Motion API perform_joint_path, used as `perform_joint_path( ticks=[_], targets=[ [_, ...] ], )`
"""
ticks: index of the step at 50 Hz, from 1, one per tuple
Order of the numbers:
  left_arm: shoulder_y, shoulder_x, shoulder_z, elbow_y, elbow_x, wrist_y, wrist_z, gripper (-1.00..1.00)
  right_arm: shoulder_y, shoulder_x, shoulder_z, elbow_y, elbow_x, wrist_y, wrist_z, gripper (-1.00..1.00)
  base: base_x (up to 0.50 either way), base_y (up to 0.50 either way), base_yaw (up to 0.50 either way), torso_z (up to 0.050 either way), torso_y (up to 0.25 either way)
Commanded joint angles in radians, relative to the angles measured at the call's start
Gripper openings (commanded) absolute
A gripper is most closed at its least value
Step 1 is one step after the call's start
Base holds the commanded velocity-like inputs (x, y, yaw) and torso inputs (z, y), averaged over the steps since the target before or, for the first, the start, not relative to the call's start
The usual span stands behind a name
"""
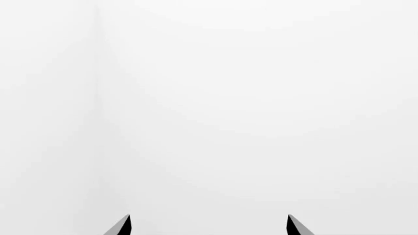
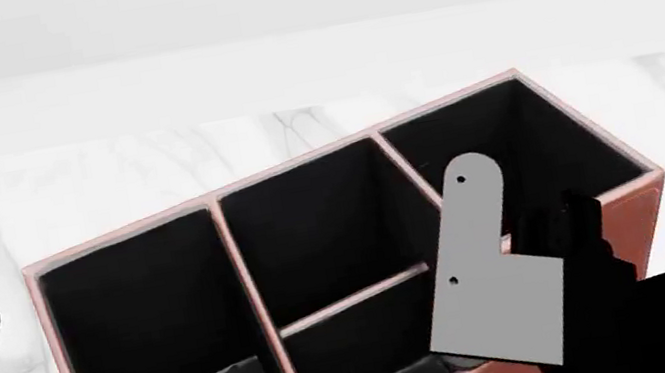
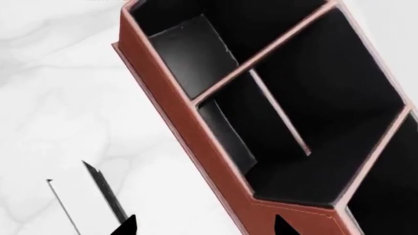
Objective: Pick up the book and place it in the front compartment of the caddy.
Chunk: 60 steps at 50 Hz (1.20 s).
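The task looks barely begun, or at least not achieved. The book (image 3: 85,196) is outside the caddy (image 3: 196,142), just beside its low outer wall and close to one fingertip of the right gripper (image 3: 203,226). Nothing is between that gripper's jaws, which stand wide apart. Whether the book stands or lies on the surface (image 2: 100,175) I cannot tell. The front compartment (image 3: 326,107), the smaller middle cell in front of the low cross divider, holds no book. Grasping, lifting and lowering the book into that cell all remain to be done.

Only the right wrist view shows the book, with its white face and dark edge. In the head view it does not appear, though that view gives the whole layout, with the right arm hanging over the caddy's middle and tall cells. The left gripper (image 1: 209,225) faces blank white, its jaws also wide and empty, well away from the work.
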Motion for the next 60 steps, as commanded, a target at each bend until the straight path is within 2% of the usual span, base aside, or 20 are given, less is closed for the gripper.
perform_joint_path(
  ticks=[1,20,60],
  targets=[
    [0.003,0.014,-0.021,0.0,0.002,0.004,0.019,1.0,-0.035,-0.054,-0.013,0.046,-0.026,-0.043,-0.014,1.0,0.0,0.0,0.0,0.0,0.0],
    [0.001,0.008,-0.024,0.002,-0.006,0.001,0.011,1.0,-0.061,-0.044,0.092,-0.032,0.082,-0.049,0.011,1.0,0.0,0.0,0.0,0.0,0.0],
    [0.007,-0.003,-0.024,-0.006,-0.019,0.012,-0.005,1.0,-0.19,-0.018,0.061,-0.105,0.122,-0.098,0.05,1.0,0.0,0.0,0.0,0.0,0.0]
  ],
)
